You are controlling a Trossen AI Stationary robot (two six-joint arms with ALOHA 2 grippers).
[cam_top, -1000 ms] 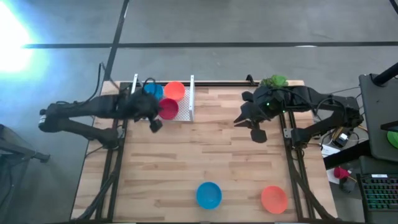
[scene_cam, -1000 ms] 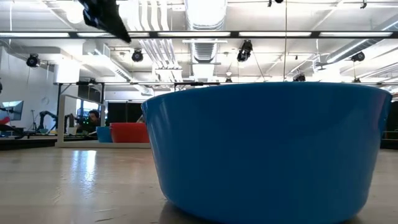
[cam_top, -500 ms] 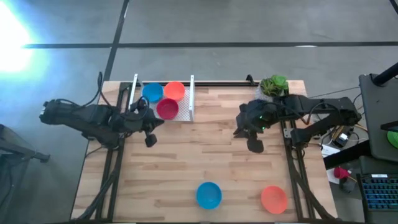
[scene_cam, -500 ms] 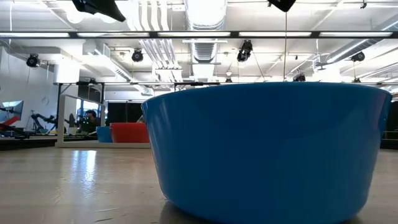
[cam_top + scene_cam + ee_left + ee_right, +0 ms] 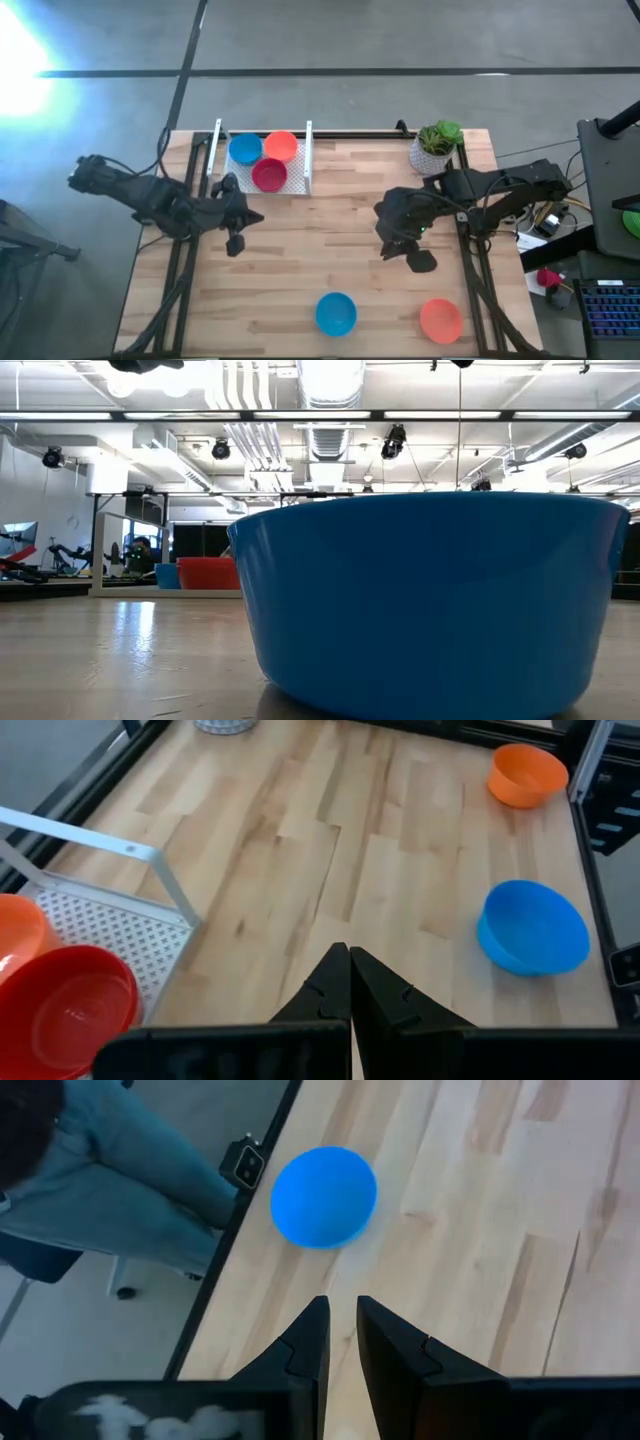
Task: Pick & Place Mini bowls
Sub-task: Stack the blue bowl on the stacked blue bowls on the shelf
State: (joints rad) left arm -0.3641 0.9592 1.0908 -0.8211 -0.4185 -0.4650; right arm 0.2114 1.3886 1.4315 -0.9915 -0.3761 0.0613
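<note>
Three small round plastic bowls (image 5: 263, 160), blue, orange and red, sit in our white rack (image 5: 300, 180); blue (image 5: 336, 313) and orange (image 5: 441, 320) wait on the wooden worktop (image 5: 320, 250). Our left hand (image 5: 234, 244) is clenched, right hand (image 5: 412, 255) slightly parted, both empty.

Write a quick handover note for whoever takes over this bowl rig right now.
Left gripper: shut, empty, over the table just in front of the rack.
Right gripper: slightly open, empty, over the table's right side.
Done: blue bowl, orange bowl and red bowl sit in the white rack.
Left: loose blue bowl and loose orange bowl at the front edge.
</note>
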